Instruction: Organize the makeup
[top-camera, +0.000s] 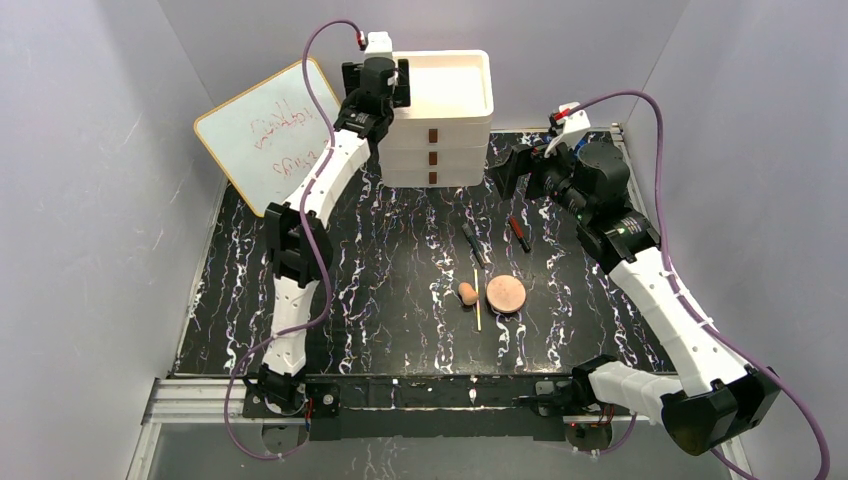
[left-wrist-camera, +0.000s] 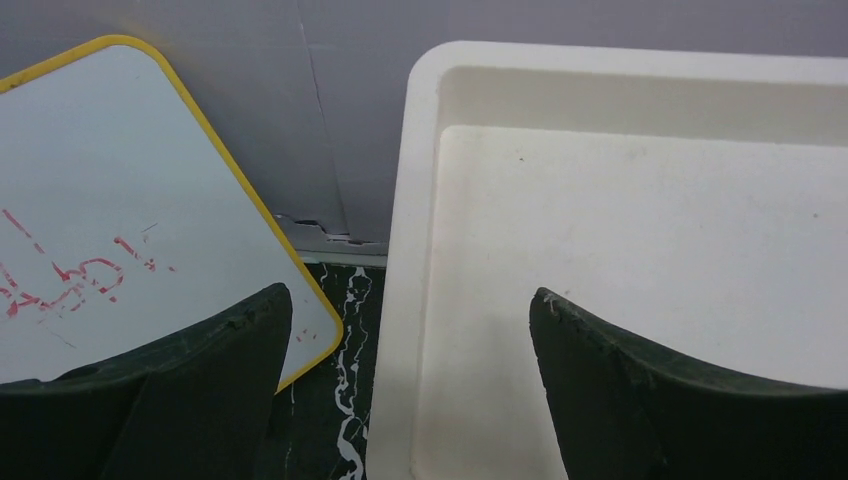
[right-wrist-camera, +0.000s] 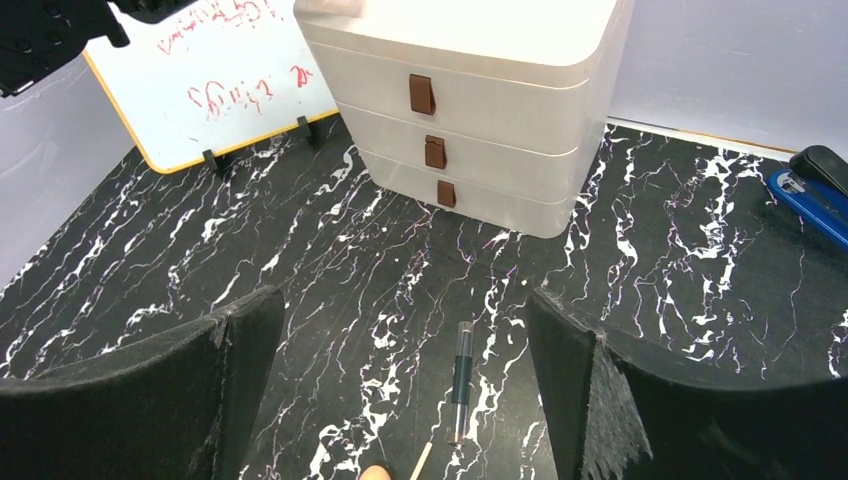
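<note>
On the black marble mat (top-camera: 400, 300) lie a round pinkish-tan disc (top-camera: 506, 294), a tan egg-shaped sponge (top-camera: 467, 293) and a thin yellow stick (top-camera: 477, 298), close together. A dark tube and a red tube lie farther back. The dark tube shows below my open, empty right gripper (right-wrist-camera: 405, 330), which hovers above the mat (top-camera: 510, 170). The stick's tip (right-wrist-camera: 420, 460) and the sponge's edge (right-wrist-camera: 375, 473) show at the bottom of that view. My left gripper (left-wrist-camera: 410, 330) is open and empty over the left rim of the white box's top tray (left-wrist-camera: 420, 200). The black compact is out of view.
The white drawer box with brown handles (top-camera: 437, 150) stands at the back centre, also in the right wrist view (right-wrist-camera: 470, 90). A yellow-framed whiteboard (top-camera: 265, 130) leans at the back left. A blue clip-like object (right-wrist-camera: 808, 205) lies at the far right.
</note>
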